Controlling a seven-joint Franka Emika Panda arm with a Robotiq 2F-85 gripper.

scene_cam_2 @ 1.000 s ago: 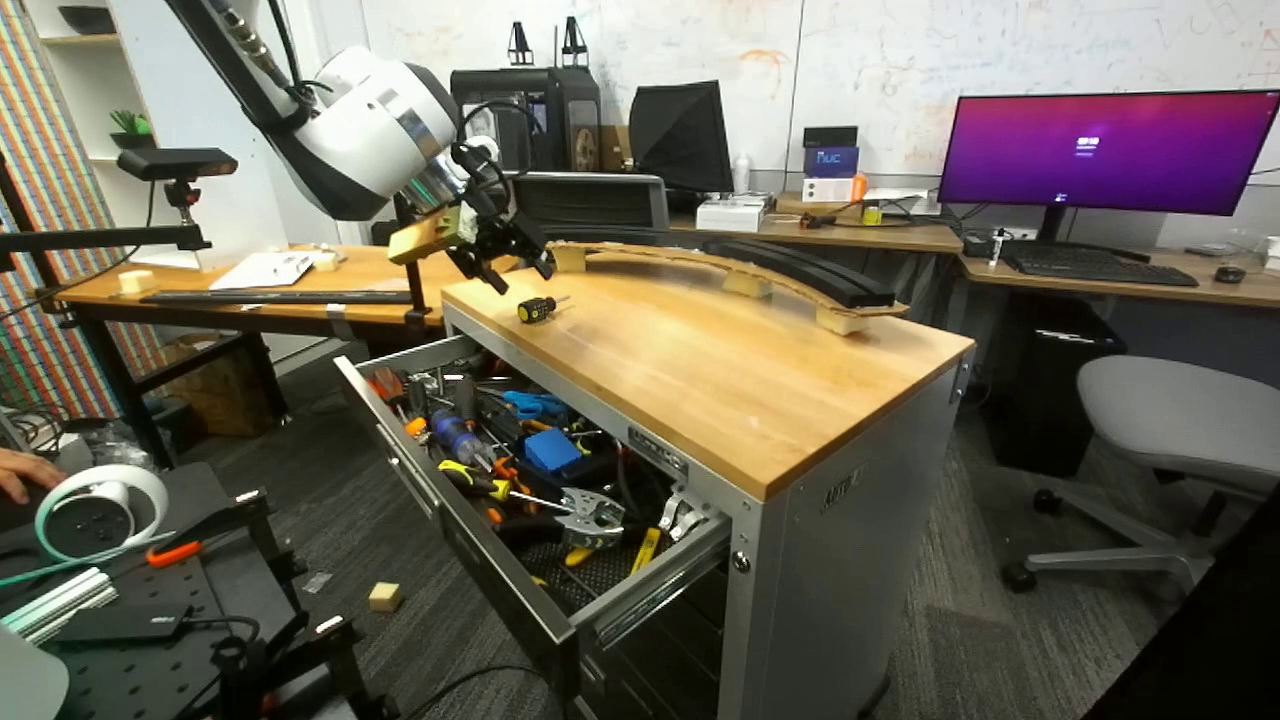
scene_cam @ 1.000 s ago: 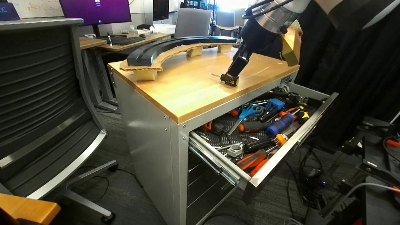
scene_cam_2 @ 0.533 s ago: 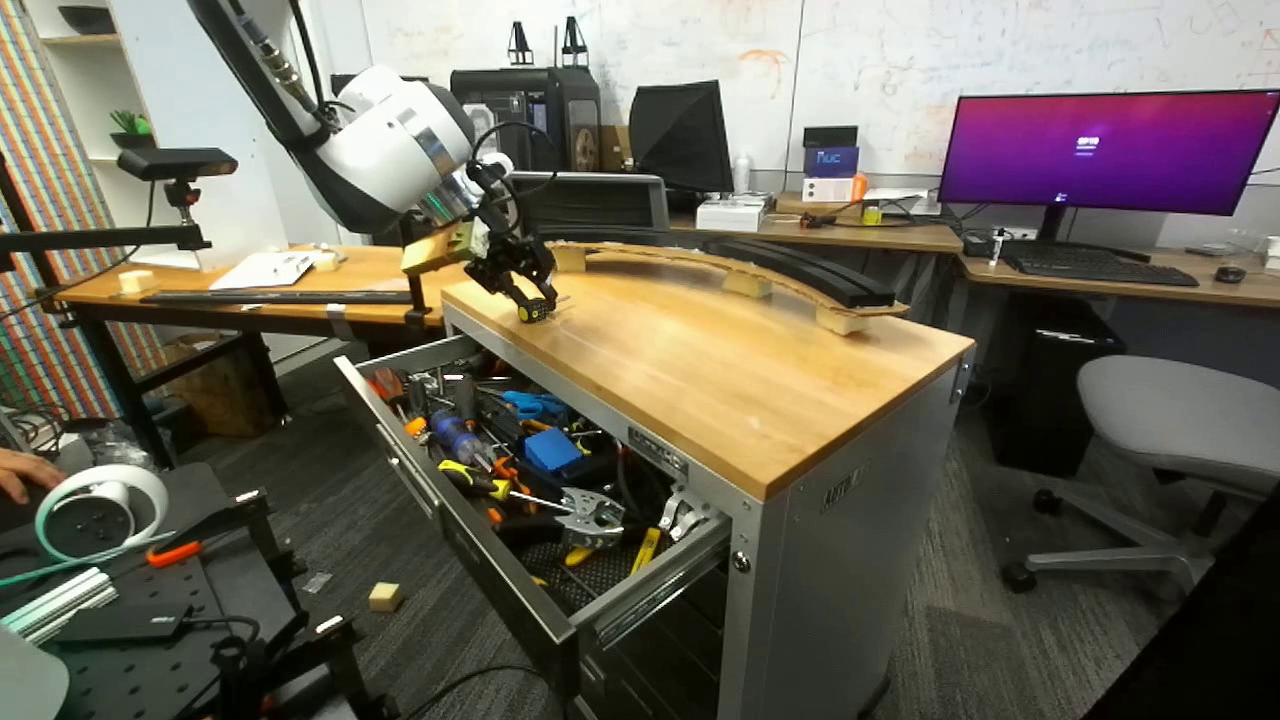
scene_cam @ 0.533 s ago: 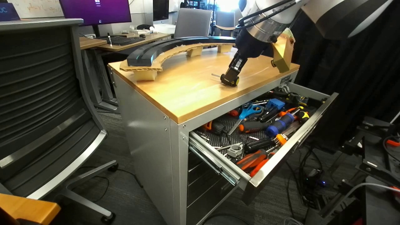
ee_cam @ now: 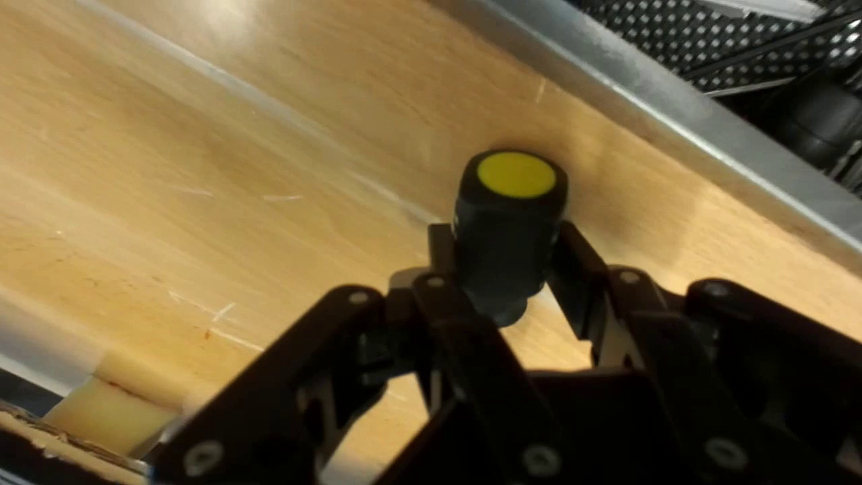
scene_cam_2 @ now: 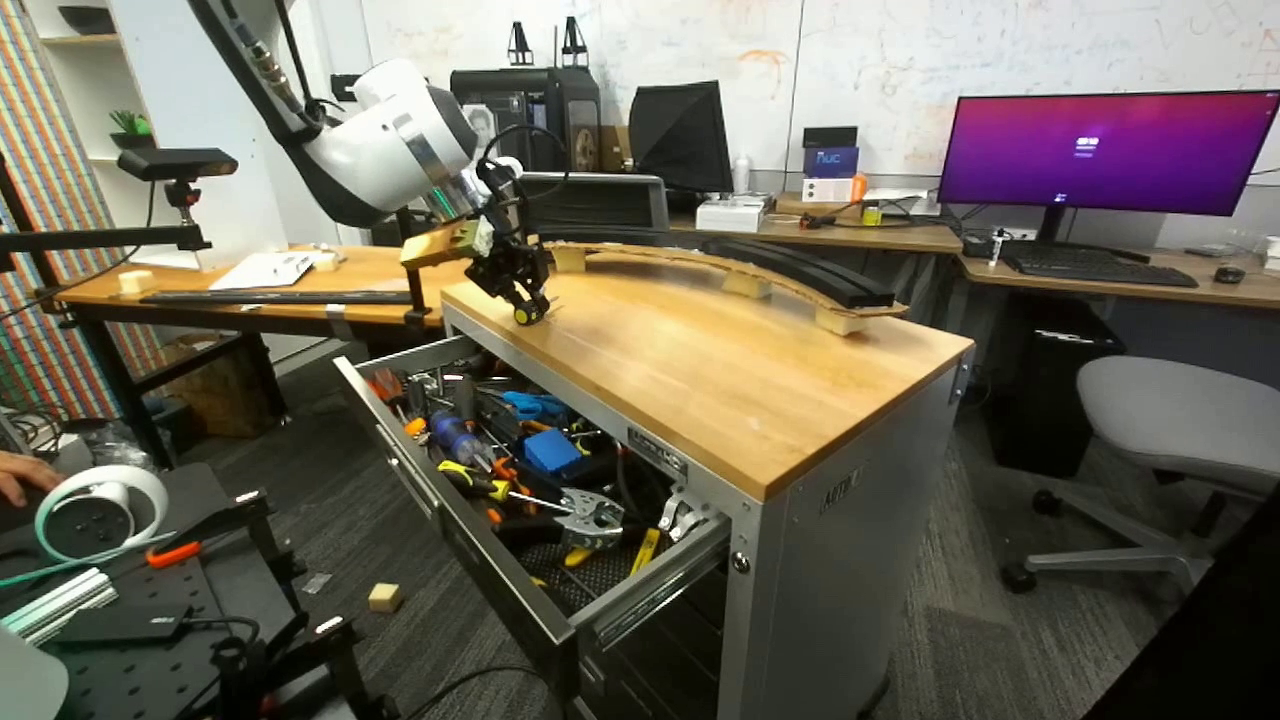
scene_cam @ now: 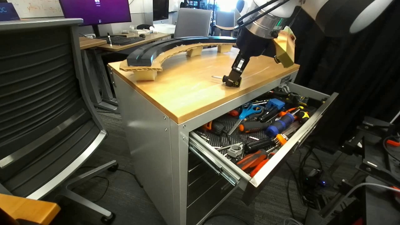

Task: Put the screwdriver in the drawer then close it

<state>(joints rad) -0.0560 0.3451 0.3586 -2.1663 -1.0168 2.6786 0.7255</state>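
The screwdriver (ee_cam: 515, 176) is a stubby black tool with a yellow disc on its butt end. It lies on the wooden benchtop near the front edge, its thin shaft (scene_cam: 217, 77) pointing away from the drawer. My gripper (ee_cam: 510, 254) reaches down to it, one finger against each side of the handle, shut on it. In both exterior views the handle is partly hidden by the fingers, with the yellow end (scene_cam_2: 527, 315) showing. Below the benchtop, the grey metal drawer (scene_cam: 292, 140) stands pulled out, full of tools.
Inside the drawer lie blue scissors (scene_cam: 250, 111), a blue-handled tool (scene_cam: 280, 125) and orange-handled tools (scene_cam: 252, 159). A curved black track (scene_cam: 187, 43) on cardboard and blocks spans the back of the benchtop. An office chair (scene_cam: 47, 103) stands beside the bench.
My gripper has come down onto the screwdriver, and its fingers have closed in on the handle. The screwdriver has turned slightly and shifted a little. The drawer has not moved.
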